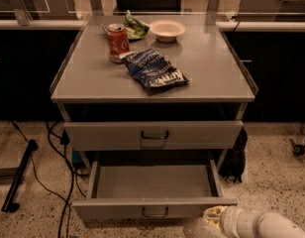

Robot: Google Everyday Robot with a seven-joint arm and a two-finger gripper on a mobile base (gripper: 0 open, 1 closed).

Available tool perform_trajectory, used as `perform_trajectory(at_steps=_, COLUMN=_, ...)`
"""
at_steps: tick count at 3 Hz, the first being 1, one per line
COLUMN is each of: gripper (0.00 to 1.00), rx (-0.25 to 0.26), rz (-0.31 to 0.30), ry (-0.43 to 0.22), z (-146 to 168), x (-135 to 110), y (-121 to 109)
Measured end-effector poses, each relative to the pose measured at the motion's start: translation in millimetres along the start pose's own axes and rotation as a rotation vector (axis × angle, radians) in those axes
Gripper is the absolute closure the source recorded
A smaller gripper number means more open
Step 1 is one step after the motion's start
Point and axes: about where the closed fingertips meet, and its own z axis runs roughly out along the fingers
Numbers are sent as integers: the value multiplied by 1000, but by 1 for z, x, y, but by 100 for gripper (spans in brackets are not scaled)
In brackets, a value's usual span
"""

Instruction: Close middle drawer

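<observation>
The middle drawer is pulled out at the bottom of the grey cabinet. Its plain grey tray is empty and its low front panel carries a small dark loop handle. My gripper is at the bottom right of the camera view, on the end of the white arm. It sits just in front of and below the right end of the drawer's front panel. It holds nothing that I can see.
A taller closed drawer front with a bigger handle sits above. On the cabinet top are a red can, a blue chip bag, a white bowl and a green bag. Cables lie on the floor at left.
</observation>
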Motion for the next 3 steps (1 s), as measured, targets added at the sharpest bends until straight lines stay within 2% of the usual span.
perform_trajectory(at_steps=1, gripper=100, rx=1, rz=-8, ry=1, z=2, x=1, y=3)
perform_trajectory(at_steps=3, gripper=100, rx=75, rz=-31, ry=-37, z=28, x=5, y=-13)
